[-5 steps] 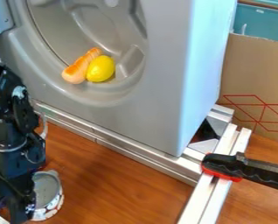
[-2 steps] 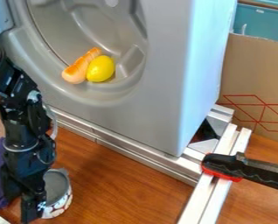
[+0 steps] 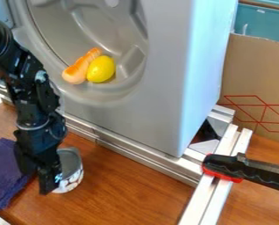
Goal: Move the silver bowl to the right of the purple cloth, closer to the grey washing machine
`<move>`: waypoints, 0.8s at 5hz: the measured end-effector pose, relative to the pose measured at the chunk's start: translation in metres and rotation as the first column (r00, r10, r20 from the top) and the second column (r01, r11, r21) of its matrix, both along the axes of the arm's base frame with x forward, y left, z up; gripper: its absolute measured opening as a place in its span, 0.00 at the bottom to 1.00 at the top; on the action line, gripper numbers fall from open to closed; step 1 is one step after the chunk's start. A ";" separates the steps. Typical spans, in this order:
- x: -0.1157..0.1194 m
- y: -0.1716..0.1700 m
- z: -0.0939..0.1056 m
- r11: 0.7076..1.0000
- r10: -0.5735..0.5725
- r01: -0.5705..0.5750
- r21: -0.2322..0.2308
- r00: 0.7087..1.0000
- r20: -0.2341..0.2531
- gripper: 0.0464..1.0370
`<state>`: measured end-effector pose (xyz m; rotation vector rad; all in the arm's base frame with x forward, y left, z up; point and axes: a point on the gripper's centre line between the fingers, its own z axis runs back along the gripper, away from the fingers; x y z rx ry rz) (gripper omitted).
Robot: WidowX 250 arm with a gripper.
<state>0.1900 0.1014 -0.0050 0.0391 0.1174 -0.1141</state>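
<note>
The black gripper hangs at the lower left, pointing down at the left side of a grey-and-white can. The view does not show how far open it is, nor whether it has hold of the can. The can is just right of the gripper, partly hidden by it, its grey inside showing; whether its base touches the wooden surface cannot be told.

A purple cloth lies close on the gripper's left. Bare wood runs right from the can, bounded behind by a silver metal rail and on the right by white bars running toward the near edge. A black handle with red trim crosses over those bars.

Behind the rail stands a large grey housing. In its round recess, well above the gripper, an orange sausage-shaped piece and a yellow lemon lie touching. A cardboard box stands right of the housing.
</note>
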 end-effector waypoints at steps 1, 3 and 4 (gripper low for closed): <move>0.016 0.006 0.002 1.000 0.004 -0.004 0.000 1.000 0.028 0.96; 0.036 0.011 0.004 1.000 -0.026 0.027 -0.011 0.998 0.059 0.96; 0.031 0.009 0.012 1.000 -0.015 0.015 0.000 0.997 0.081 0.96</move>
